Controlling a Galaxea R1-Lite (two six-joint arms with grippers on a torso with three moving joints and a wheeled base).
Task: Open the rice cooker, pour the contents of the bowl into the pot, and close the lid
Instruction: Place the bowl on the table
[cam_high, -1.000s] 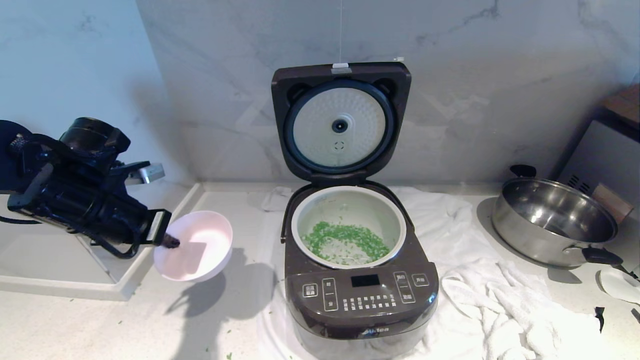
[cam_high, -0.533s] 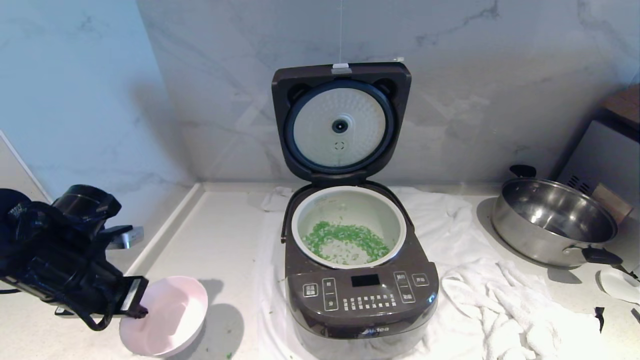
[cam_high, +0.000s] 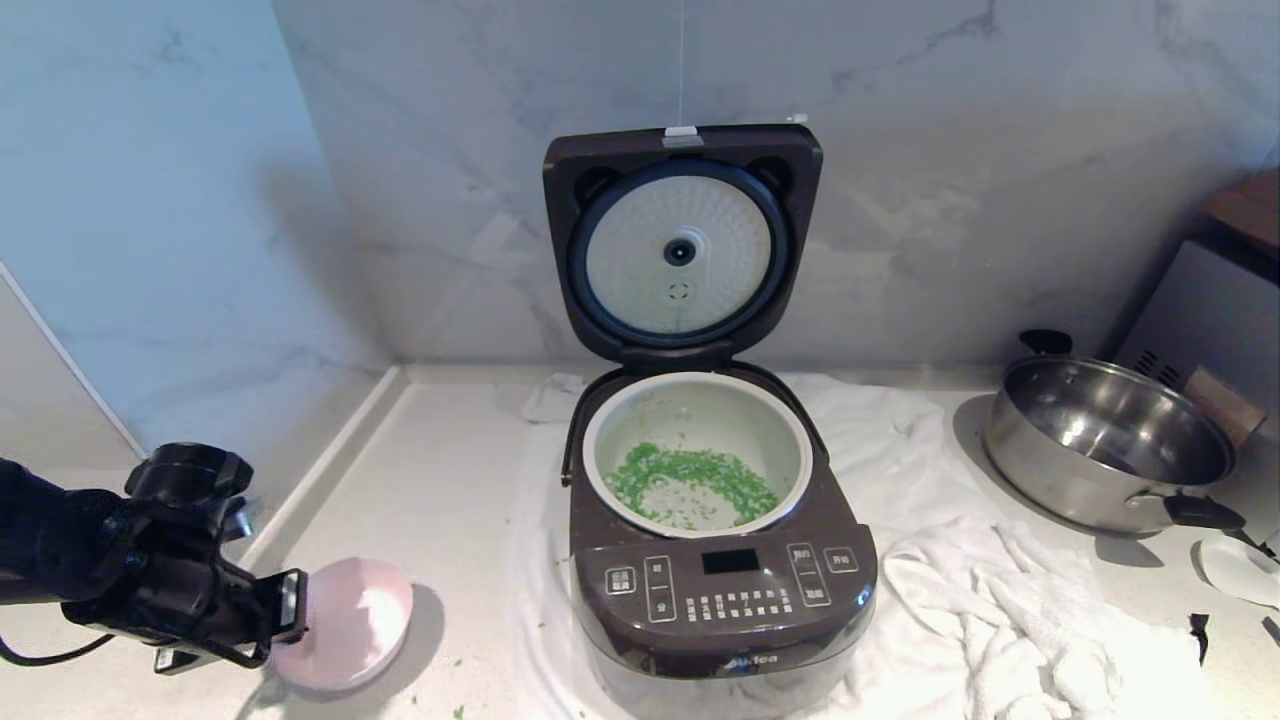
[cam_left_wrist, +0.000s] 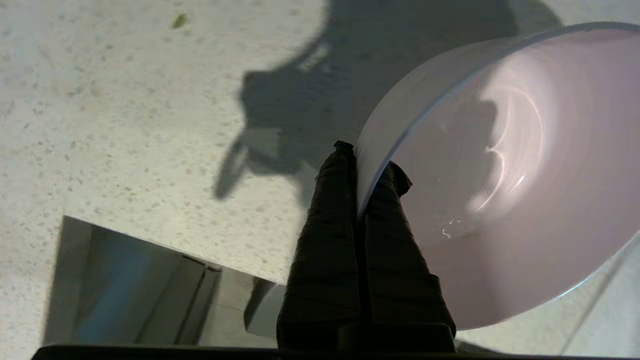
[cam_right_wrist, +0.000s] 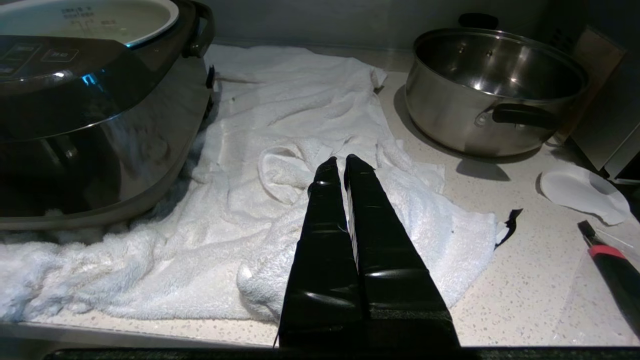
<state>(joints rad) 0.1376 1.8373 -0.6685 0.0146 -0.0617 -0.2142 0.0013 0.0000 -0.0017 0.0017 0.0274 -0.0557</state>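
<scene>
The rice cooker (cam_high: 725, 610) stands at the middle of the counter with its lid (cam_high: 682, 240) raised against the wall. Its white pot (cam_high: 700, 405) holds the green contents (cam_high: 690, 482). My left gripper (cam_high: 297, 606) is low at the front left, shut on the rim of the pink bowl (cam_high: 352, 622). In the left wrist view the left gripper (cam_left_wrist: 366, 161) pinches the rim of the bowl (cam_left_wrist: 500, 190) with one finger inside and one outside. The bowl's inside looks empty, and it hangs close over the counter. My right gripper (cam_right_wrist: 345, 162) is shut and empty above a white towel (cam_right_wrist: 280, 150).
A steel pot (cam_high: 1108, 440) with black handles stands at the right, and a crumpled white towel (cam_high: 1000, 600) spreads under and beside the cooker. A raised ledge (cam_high: 330, 450) borders the counter on the left. Green bits lie scattered on the counter by the bowl. A red-and-black tool (cam_right_wrist: 610, 265) lies far right.
My left gripper has carried the bowl down and toward the front left, from a raised position beside the cooker to just above the counter. The right arm has not moved.
</scene>
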